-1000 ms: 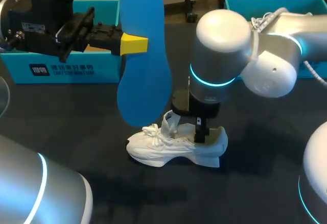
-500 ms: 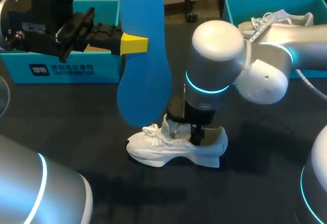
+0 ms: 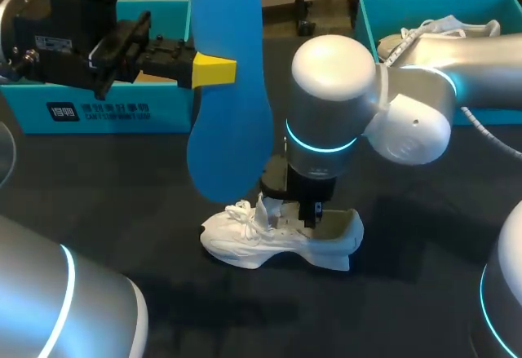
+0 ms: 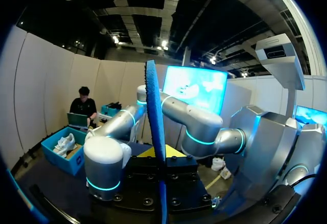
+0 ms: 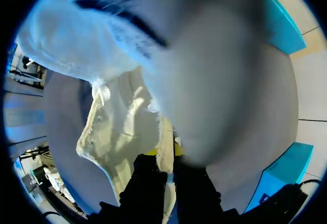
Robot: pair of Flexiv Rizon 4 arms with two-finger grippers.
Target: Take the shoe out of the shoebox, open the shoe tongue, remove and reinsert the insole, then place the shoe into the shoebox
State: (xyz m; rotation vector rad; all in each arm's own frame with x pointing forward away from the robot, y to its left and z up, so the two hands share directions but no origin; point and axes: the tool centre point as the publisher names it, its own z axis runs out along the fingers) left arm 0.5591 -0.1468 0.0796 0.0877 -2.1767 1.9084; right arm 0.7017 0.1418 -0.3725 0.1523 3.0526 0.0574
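Pinching the shoe: the right gripper point(image 3: 308, 209) stands inside the collar of the white shoe point(image 3: 277, 240), lower middle of the head view. In its own wrist view the fingers are narrow, with a cream edge of the shoe's opening between them, seemingly touched from both sides point(image 5: 164, 157).
Shift: over the last second the right arm has slid toward the frame's left, bringing its gripper from near the heel to just behind the raised tongue. The shoe has barely moved on the dark worktop point(image 3: 408, 293).
Insole: the blue insole point(image 3: 228, 89) hangs upright, left of centre in the upper half of the head view, above the shoe and apart from it.
Left gripper: the left gripper point(image 3: 216, 71) has its fingers clamped on the insole's edge, one yellow tip showing; it has not moved.
Shoebox: the teal shoebox point(image 3: 98, 113) sits at the upper left, well apart from the shoe.
Meaning: the insole is out and not yet back in. The right arm looks to be steadying the opening for it.
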